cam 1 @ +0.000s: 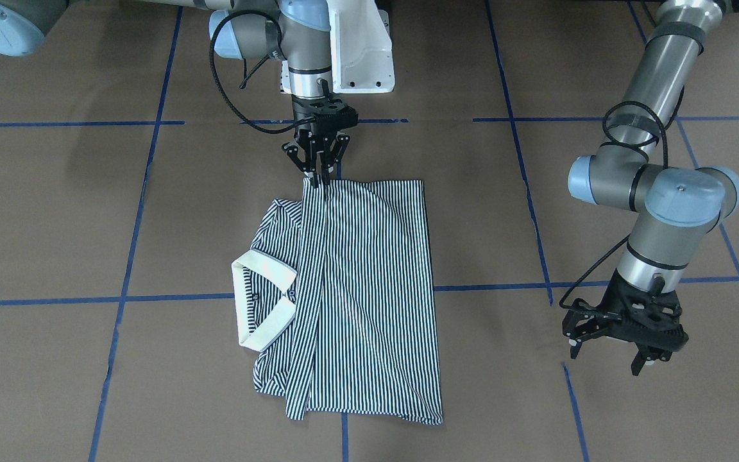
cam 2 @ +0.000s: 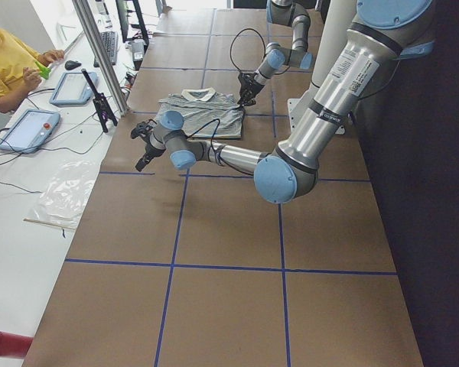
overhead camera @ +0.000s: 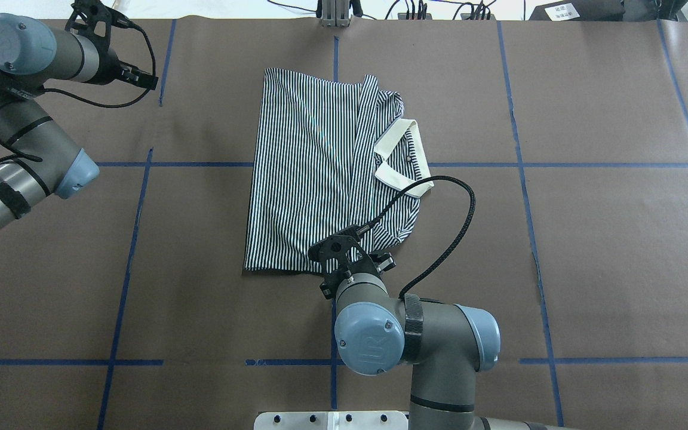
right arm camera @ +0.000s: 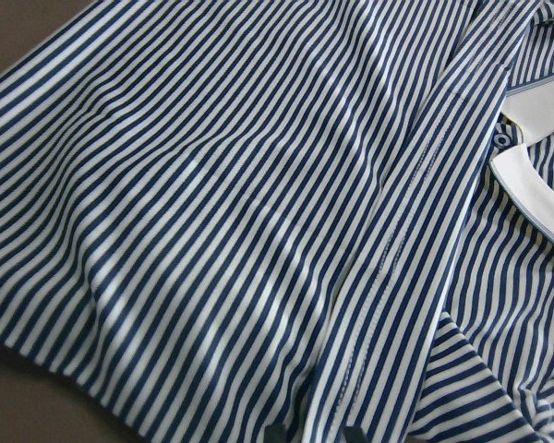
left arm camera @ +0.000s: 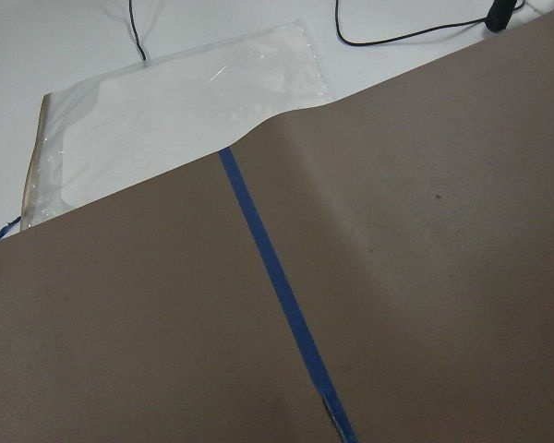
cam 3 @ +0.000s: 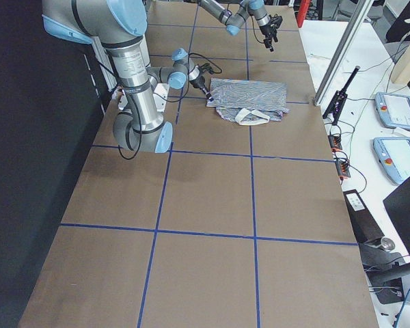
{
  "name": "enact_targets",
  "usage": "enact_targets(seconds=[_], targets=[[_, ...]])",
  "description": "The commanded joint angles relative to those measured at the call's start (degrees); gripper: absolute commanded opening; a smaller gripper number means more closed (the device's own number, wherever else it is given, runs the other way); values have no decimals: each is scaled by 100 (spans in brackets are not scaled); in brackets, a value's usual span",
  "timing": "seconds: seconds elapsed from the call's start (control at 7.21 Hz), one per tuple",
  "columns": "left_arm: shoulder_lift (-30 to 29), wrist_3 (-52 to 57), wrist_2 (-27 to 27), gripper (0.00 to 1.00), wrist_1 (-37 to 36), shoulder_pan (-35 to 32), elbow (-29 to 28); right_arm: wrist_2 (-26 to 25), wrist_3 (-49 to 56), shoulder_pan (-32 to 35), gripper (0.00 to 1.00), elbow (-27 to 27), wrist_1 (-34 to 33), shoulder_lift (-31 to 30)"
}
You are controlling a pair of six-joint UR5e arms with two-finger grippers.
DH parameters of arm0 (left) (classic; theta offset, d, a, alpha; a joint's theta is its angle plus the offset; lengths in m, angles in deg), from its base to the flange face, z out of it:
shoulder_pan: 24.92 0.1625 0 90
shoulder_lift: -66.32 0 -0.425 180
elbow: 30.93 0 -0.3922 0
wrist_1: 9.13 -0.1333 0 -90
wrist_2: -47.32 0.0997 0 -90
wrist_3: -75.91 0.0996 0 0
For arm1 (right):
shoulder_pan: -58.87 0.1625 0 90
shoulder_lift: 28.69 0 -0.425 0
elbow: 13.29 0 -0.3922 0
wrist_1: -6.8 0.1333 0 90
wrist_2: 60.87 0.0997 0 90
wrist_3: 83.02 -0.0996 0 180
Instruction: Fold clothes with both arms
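Jaws on the right gripper [cam 1: 317,176] were partly open and opening at the polo shirt [cam 1: 369,289], right at the edge nearest the robot's base. On the left gripper [cam 1: 607,359] they were spread wide with nothing held, and it was hung above bare table [cam 1: 55,224], well apart from the fabric.

The shirt was laid flat mid-table and looked partly folded, with one side panel turned in over the front. The cream collar [cam 1: 263,301] was left poking out to one side. Thin navy-and-white stripes, a soft knit look, stitched seams and a small button [right arm camera: 501,138] could be made out in the right wrist view.

Handling-wise, it'd be reckoned light and floppy with no stiffness to speak of. Anything lifted by one point would likely sag and drag. The collar was judged the only firmer bit. Corners and hem edges were probably the best places to be grabbed, ideally two at once. With a single pinch, the layers could be let slide on the table's smooth brown covering.
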Motion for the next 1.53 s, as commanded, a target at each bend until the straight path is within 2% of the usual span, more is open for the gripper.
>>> enact_targets(seconds=[0.0, 0.42, 0.56, 0.69, 1.11, 1.39], targets=[[0, -3, 0, 100, 0, 10, 0, 243, -55, 4, 35, 50, -37, -8], [0, -3, 0, 100, 0, 19, -9, 253, -56, 4, 34, -29, -54, -44], [0, -3, 0, 100, 9, 19, -9, 244, -64, 12, 20, -29, -46, -52], [44, 5, 0, 100, 9, 19, 0, 218, -56, 65, 0, -29, -46, -70], [53, -3, 0, 100, 9, 27, 9, 218, -64, 267, 0, 85, -37, -157], [53, -3, 0, 100, 9, 27, 9, 200, -282, 267, 0, 645, -37, -884]])
